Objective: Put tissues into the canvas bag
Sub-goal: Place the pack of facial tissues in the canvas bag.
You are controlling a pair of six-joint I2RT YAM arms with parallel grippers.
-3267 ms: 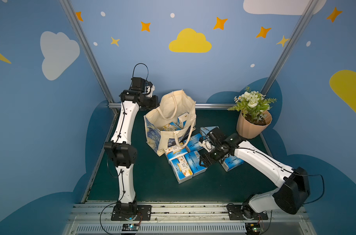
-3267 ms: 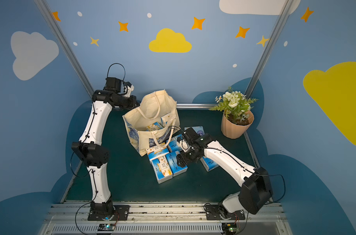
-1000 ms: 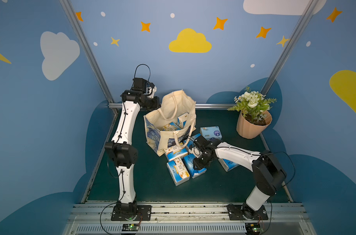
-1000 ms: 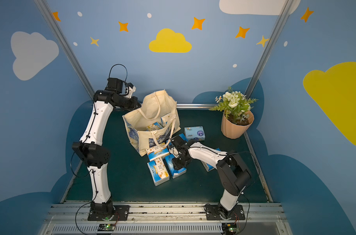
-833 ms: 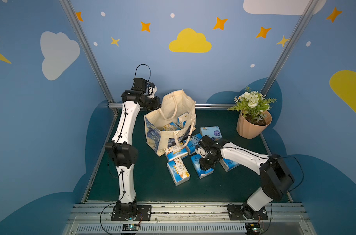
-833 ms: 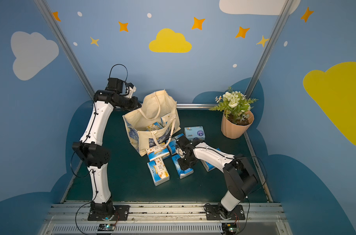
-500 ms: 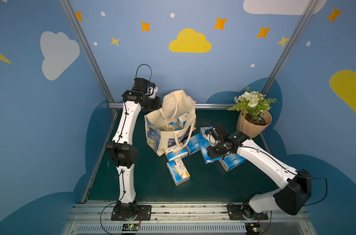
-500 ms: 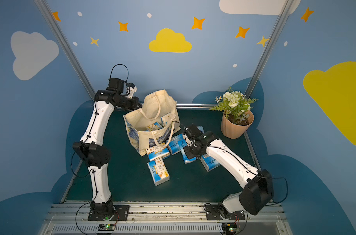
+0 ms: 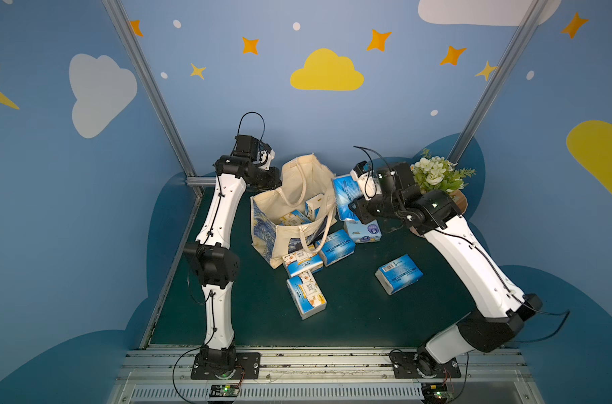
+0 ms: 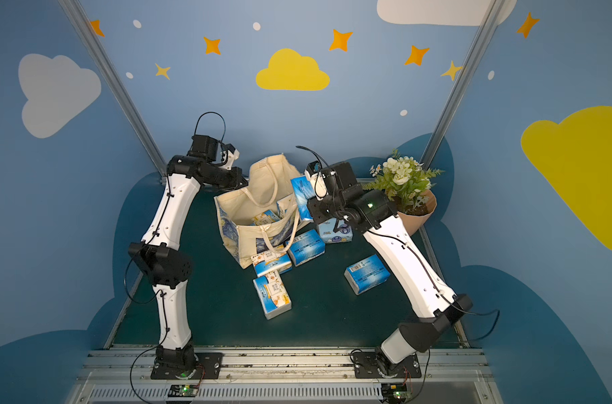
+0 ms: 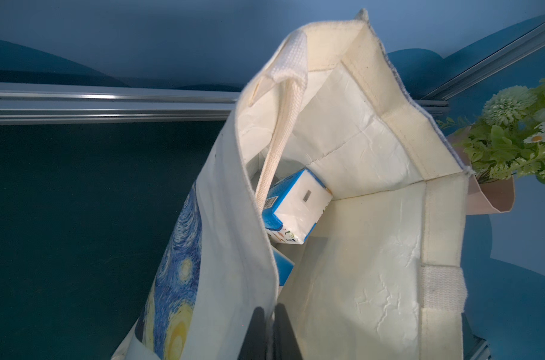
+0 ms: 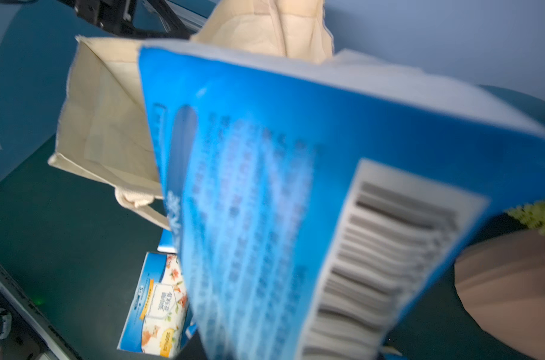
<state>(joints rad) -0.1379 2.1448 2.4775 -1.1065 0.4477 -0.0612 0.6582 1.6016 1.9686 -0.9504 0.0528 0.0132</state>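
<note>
The cream canvas bag (image 9: pixel 290 196) stands open at the back of the green table, with tissues (image 9: pixel 294 218) lying inside it. My left gripper (image 11: pixel 272 308) is shut on the bag's rim at its back left corner (image 9: pixel 276 182). My right gripper (image 9: pixel 354 207) is shut on a blue tissue pack (image 9: pixel 344 194), held upright in the air just right of the bag's mouth. That pack (image 12: pixel 296 202) fills the right wrist view and hides the jaws. Several more packs lie on the table: one (image 9: pixel 334 246) and another (image 9: pixel 301 264) by the bag's front, one (image 9: pixel 306 295) nearer, one (image 9: pixel 398 273) to the right.
A paler pack with a purple mark (image 9: pixel 364 231) lies under my right wrist. The beige flowerpot (image 10: pixel 416 217) with white flowers stands at the back right, close behind my right arm. A bag handle (image 9: pixel 318 231) hangs over the bag's front wall.
My right arm has lifted a blue pack off the table by the bag's front and carried it up and back to the bag's right rim. The left gripper has stayed on the bag.
</note>
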